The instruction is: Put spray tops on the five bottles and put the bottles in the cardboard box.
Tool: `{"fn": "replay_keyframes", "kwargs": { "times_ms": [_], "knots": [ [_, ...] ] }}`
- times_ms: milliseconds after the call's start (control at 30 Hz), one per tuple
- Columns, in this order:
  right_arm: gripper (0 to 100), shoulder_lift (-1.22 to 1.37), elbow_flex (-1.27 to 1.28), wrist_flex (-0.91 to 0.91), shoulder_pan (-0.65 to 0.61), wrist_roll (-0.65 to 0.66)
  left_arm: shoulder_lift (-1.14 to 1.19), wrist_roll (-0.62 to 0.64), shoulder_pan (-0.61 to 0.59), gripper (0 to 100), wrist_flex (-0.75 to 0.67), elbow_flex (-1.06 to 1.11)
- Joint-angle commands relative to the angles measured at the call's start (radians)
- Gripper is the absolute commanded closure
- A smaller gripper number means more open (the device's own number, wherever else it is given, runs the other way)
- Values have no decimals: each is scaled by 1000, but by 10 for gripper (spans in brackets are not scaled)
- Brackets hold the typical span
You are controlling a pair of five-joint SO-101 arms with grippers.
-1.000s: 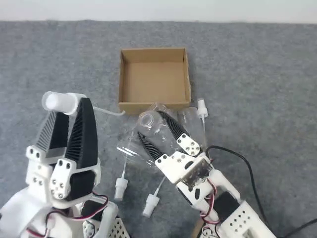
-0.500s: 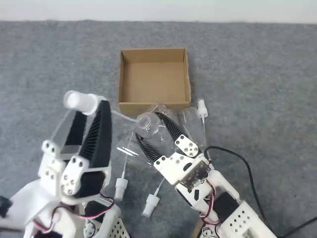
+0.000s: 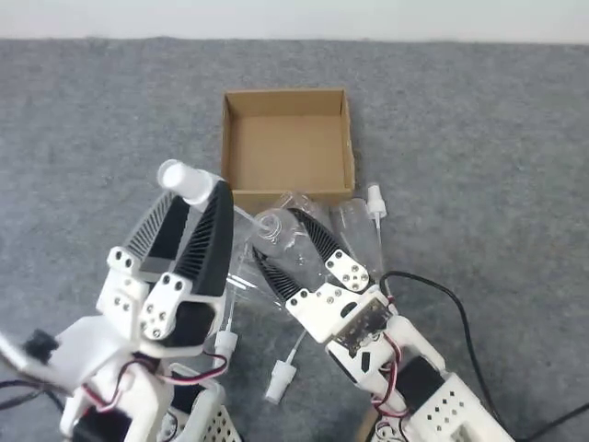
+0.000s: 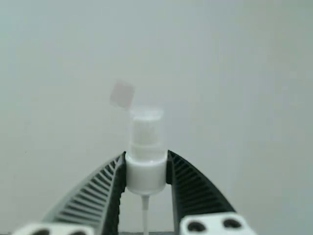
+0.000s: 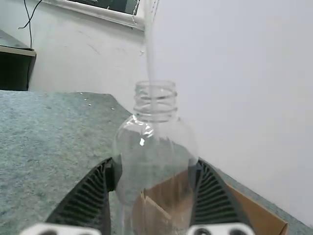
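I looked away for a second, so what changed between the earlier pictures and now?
The left tool, shut on a spray top, swung to the right and toward the box. That brought the top's tube to the mouth of the bottle. The right tool kept its grip on that bottle and barely moved. The box and the loose tops on the table stayed put.

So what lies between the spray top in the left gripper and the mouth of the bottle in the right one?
Only the spray top's own thin tube, running toward the bottle; the high view shows it.
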Motion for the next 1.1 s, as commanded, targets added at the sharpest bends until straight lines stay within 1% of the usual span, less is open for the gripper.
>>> {"fn": "replay_keyframes", "kwargs": {
  "times_ms": [0, 100, 300, 367, 400, 500, 667, 800, 900, 1067],
  "knots": [
    [991, -21, 20, 2, -5, 14, -21, -9, 11, 988, 9, 16],
    [991, -21, 20, 2, -5, 14, -21, -20, 44, 987, 11, 50],
    [991, -21, 20, 4, -5, 14, -21, -110, 120, 984, 11, 94],
    [991, -19, 20, 4, -5, 14, -21, -129, 115, 972, 12, 104],
    [991, -18, 20, 4, -5, 14, -21, -141, 114, 950, 14, 107],
    [991, -16, 20, 4, -5, 14, -21, -167, 114, 886, 83, 90],
    [991, -22, 20, 38, -5, 14, -21, -169, 112, 877, 180, 8],
    [991, -22, 20, 41, -5, 14, -21, -170, 109, 876, 189, -19],
    [991, -22, 20, 42, -5, 14, -21, -193, 72, 875, 187, -19],
    [991, -22, 20, 44, -5, 14, -21, -193, 60, 798, 219, -19]
  ]
}}
